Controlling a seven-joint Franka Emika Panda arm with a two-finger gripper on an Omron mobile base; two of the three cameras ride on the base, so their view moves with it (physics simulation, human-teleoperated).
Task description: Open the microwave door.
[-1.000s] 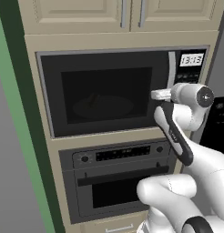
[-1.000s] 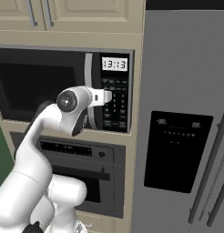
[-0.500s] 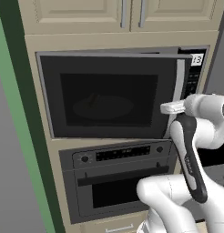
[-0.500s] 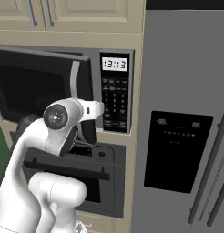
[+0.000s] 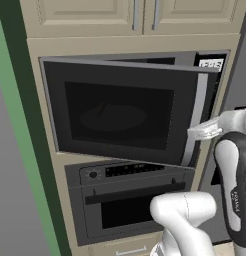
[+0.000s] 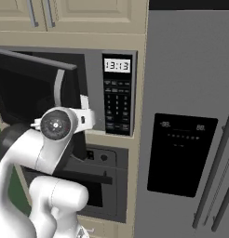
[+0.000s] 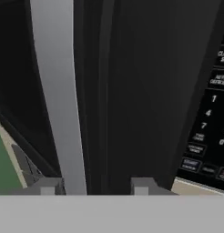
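One wide dark grey built-in microwave (image 6: 117,93) sits in a beige cabinet column, and its large dark grey door with a darker tinted window (image 5: 120,117) stands partly swung out from the box, with the free edge on the right side in the left base view. One tall vertical silver bar handle (image 5: 196,117) runs along this free edge. In the right base view the opening of the microwave is visible between the door edge and one black keypad panel (image 6: 117,106), and one white digital clock display (image 6: 116,65) is above the keys.

One white hand with two small light grey finger tips (image 7: 93,186) is at the lower part of the handle. In the hand view the silver bar passes down just beside the left finger tip (image 7: 48,186), and the two tips are spread apart with the dark door edge between them. If the fingers touch the bar or not, I cannot tell.

One smaller dark oven with a horizontal handle (image 5: 130,200) is directly below the microwave. Two beige cupboard doors with two silver vertical pulls (image 5: 145,15) are above it. One big grey refrigerator (image 6: 191,139) with one black dispenser panel stands just beside the column on its right.
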